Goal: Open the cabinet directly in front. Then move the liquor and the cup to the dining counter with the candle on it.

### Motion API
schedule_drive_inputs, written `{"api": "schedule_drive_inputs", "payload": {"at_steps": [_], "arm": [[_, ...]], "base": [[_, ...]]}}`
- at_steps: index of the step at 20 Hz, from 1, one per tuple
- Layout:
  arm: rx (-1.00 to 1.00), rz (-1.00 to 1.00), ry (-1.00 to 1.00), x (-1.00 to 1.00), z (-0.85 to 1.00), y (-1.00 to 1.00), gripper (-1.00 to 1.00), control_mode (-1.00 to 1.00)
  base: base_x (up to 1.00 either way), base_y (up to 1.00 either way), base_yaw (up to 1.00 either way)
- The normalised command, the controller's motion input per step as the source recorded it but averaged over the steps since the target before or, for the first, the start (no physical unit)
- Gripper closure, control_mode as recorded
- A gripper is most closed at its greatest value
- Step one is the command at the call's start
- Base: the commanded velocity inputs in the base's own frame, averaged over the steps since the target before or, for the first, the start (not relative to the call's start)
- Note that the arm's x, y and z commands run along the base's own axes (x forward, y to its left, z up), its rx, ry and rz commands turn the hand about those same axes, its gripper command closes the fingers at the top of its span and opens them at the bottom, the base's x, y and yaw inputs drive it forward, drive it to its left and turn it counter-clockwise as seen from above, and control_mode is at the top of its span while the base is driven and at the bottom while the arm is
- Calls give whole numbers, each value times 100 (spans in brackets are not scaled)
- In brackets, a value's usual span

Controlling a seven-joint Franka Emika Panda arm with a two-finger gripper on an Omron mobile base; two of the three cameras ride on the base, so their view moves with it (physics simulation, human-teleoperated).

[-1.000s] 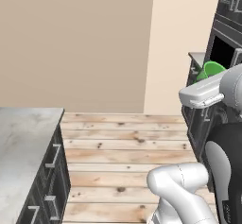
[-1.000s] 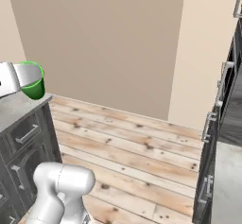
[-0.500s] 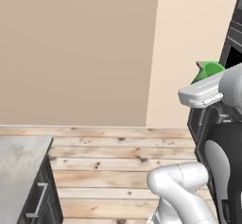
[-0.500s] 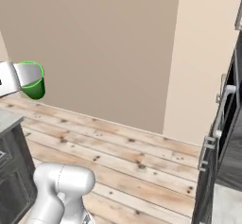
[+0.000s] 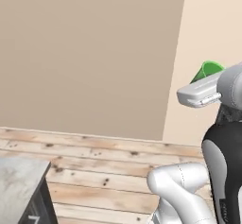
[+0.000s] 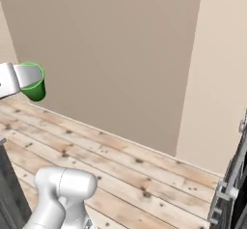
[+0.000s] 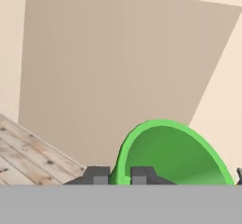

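Beige wall (image 5: 90,53) with a paler part ahead, standing well beyond the arm, with a broad stretch of pale wooden plank floor (image 6: 135,170) between. Plenty of open room, then, for swinging or driving with a load held high.

Lower left of the left base view: corner of a light grey marble counter top (image 5: 19,180) on a dark base, low and well apart from the carried load. Probably the near edge to watch in any turn that way; whether this is the dining counter cannot be told.

Right edge of the right base view: dark grey cabinet front with silver bar handles (image 6: 229,189), also well clear.

Small bright green tapered cup (image 6: 34,84), carried in mid-air above the floor, roughly upright with open mouth uppermost in the right base view. Held high, presumably for clearing counter edges on the way to the dining counter.

Two-finger gripper (image 7: 119,176) clamped on the cup's rim: one dark fingertip inside the wall, the other outside, pinching the thin green wall between. Adequate for an empty tumbler, though likely prone to tilting under a jolt.
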Motion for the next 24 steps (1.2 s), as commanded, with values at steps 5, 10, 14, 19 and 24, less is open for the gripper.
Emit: {"api": "schedule_drive_inputs", "payload": {"at_steps": [5,10,14,19,24], "arm": [[0,0,0,0,0,0,100,100],[0,0,0,0,0,0,100,100],[0,0,0,0,0,0,100,100],[0,0,0,0,0,0,100,100],[0,0,0,0,0,0,100,100]], "base": [[75,0,54],[75,0,60],[78,-3,60],[80,-26,54],[49,-71,33]]}}
